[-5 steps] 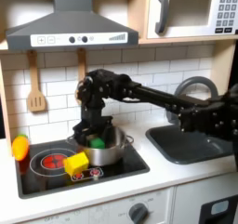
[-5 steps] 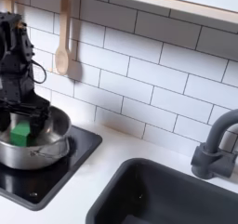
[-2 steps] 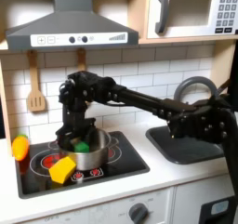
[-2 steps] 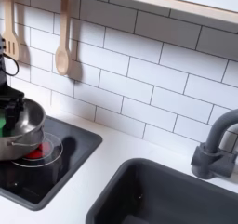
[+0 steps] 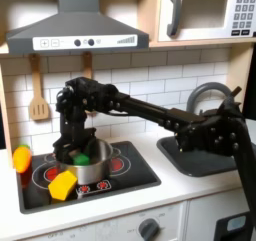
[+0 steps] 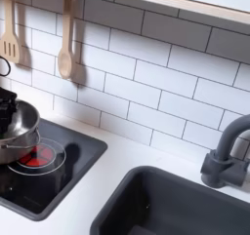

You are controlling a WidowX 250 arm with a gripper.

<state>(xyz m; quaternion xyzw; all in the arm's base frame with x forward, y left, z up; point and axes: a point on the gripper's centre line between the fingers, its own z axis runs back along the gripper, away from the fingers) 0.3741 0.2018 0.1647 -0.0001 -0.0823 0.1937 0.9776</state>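
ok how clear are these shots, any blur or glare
In the first exterior view, soft and low-detail; the tool at the silver pot is smeared. In the second exterior view, sharper tiles, faint sheen on the faucet, and the pot is cropped at the second exterior view's left.

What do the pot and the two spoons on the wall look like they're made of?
The pot looks like polished metal, probably steel: silvery, with bright reflections on its wall. The spoons look like unfinished wood: pale tan, matte, no shine. The gripper is at the pot's rim; it is open, not clamped there.
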